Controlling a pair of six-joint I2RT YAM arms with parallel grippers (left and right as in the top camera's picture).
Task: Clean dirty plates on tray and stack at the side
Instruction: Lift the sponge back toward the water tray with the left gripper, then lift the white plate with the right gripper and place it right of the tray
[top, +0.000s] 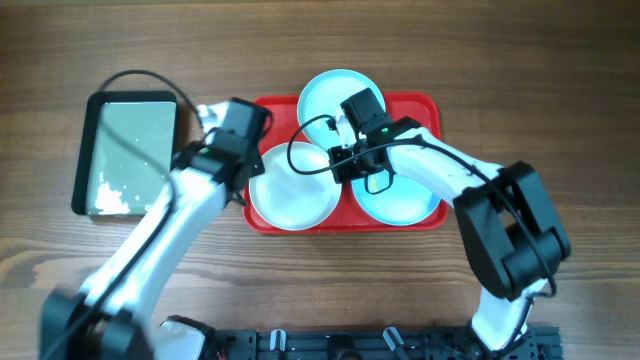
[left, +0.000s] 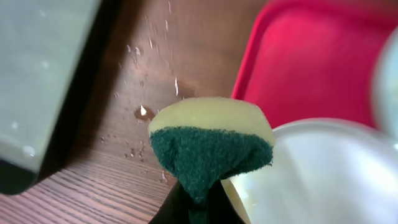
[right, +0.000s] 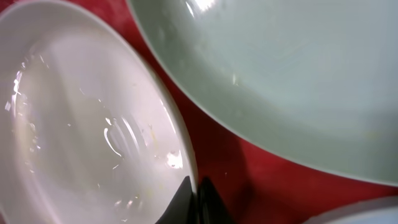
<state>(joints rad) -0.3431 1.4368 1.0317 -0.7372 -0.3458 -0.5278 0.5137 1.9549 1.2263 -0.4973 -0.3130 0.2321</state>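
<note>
Red tray (top: 430, 104) mid-table, 3 plates on it: top aqua plate (top: 322, 92) at 12 o'clock, white plate (top: 292, 197) at 7, right aqua plate (top: 405, 203) at 5. L gripper (left: 199, 200) clamps sponge (left: 210, 149) off tray's 10 o'clock corner. R gripper (right: 196, 202) pinched narrow on white plate's rim, approx. 2 o'clock side.

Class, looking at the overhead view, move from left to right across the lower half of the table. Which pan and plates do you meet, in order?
Water pan → whiter plate → aqua plate

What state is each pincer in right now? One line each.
Left pincer: closed on the sponge.
Right pincer: closed, apparently on the white plate at its rim.
</note>
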